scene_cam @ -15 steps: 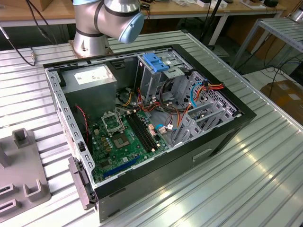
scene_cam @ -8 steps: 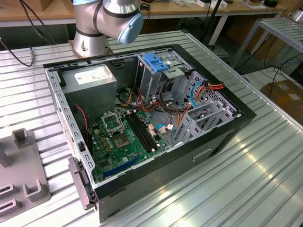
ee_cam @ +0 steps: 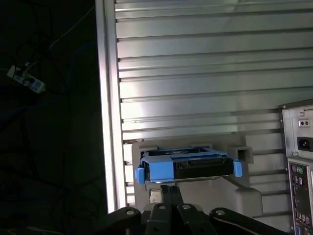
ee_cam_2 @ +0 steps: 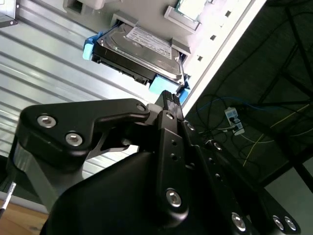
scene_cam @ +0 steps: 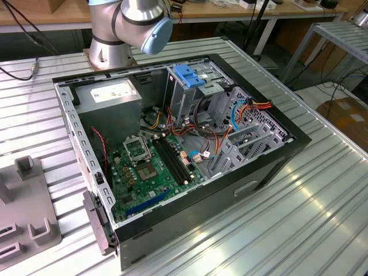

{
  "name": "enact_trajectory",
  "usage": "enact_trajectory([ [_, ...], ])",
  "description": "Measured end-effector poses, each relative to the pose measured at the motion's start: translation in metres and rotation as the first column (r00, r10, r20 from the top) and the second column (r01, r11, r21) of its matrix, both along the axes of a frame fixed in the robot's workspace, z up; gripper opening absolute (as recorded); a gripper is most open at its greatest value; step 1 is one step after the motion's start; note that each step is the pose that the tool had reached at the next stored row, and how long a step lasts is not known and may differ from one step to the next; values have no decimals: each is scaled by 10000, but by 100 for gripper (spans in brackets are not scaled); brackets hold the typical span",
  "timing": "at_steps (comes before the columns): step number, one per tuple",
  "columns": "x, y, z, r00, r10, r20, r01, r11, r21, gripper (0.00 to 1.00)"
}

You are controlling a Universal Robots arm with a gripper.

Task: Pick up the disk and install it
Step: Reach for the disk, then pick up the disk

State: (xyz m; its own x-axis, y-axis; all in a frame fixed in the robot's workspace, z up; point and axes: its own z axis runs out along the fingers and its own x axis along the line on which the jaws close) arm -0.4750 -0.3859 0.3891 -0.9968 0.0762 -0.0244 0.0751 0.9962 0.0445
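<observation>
Desk: Exterior view first. What's in the box?

Photographer: Open computer case (scene_cam: 172, 214) lies on a ribbed metal table (scene_cam: 299, 218), robot arm (scene_cam: 132, 23) at its far side. Inside: green motherboard (scene_cam: 149, 167) near, power-supply box (scene_cam: 109, 95) far and toward the exterior view's left, blue bracket (scene_cam: 190, 75) atop a metal cage (scene_cam: 183, 100) beside it, coloured cables (scene_cam: 215, 138) trailing between them.

Desk: And the second wrist view adds?

Photographer: The disk (ee_cam_2: 146, 44), label showing, blue rails on its edges, seated in a grey holder (ee_cam_2: 146, 14) at the table's edge. The gripper (ee_cam_2: 168, 98) sits just short of one rail; contact, I cannot tell.

Desk: First wrist view?

Photographer: Disk edge-on in that holder, which stands on the ribbed table, apart from the case's rear panel (ee_cam: 298, 161). Fingers (ee_cam: 166, 196) pressed together, clasping nothing.
</observation>
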Motion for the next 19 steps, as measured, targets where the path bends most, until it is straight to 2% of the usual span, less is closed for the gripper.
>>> enact_trajectory([
  [19, -36, 0, 0, 10000, 0, 1, 0, 10000, 0, 10],
])
